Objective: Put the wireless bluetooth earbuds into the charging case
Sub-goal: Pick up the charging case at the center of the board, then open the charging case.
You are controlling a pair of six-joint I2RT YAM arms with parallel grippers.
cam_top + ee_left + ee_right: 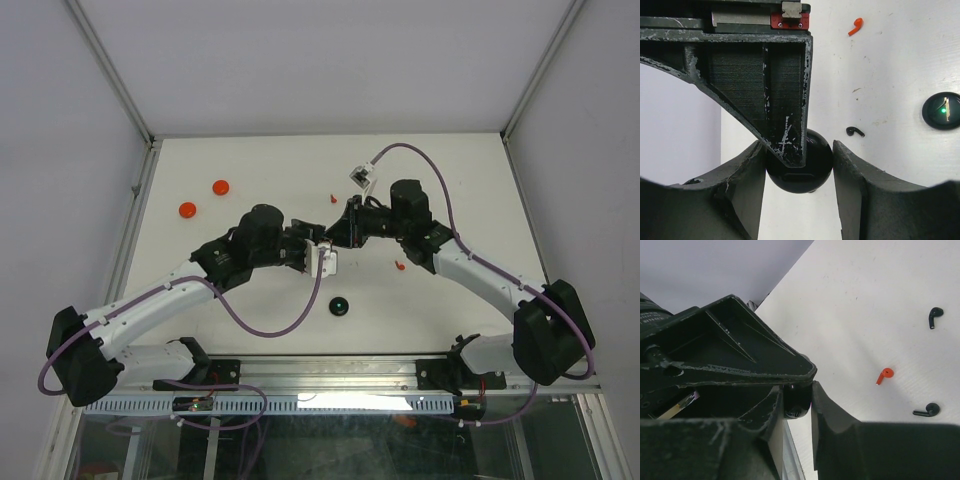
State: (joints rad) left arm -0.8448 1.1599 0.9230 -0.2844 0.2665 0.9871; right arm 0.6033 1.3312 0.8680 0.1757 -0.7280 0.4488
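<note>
Left wrist view: the left claw (pixel 799 146) is partly closed on a round glossy black case (pixel 815 170), with a finger pressed against each side of it, above the white desk (pixel 900 60). One finger of the right claw (pixel 797 390) comes down from above, and its tip overlaps the upper left of the case. A black earbud (pixel 855 131) lies on the desk just right of the case. A red earbud (pixel 856 26) lies farther off near the top edge. A black disc (pixel 942 110) with a green light sits at the right edge, well apart from both. In the right wrist view the right claw is narrow, with a small glossy black bit (pixel 797 401) filling the gap between its fingers. I cannot tell whether that bit is an earbud or part of the case, nor whether the fingers pinch it. Three loose earbuds lie on the desk to the right in that view, one red between two black. From the top view the two claws meet at mid-desk. Two red discs (pixel 220 187) sit apart from them at the far left, and the black disc lies near the desk's front edge.
</note>
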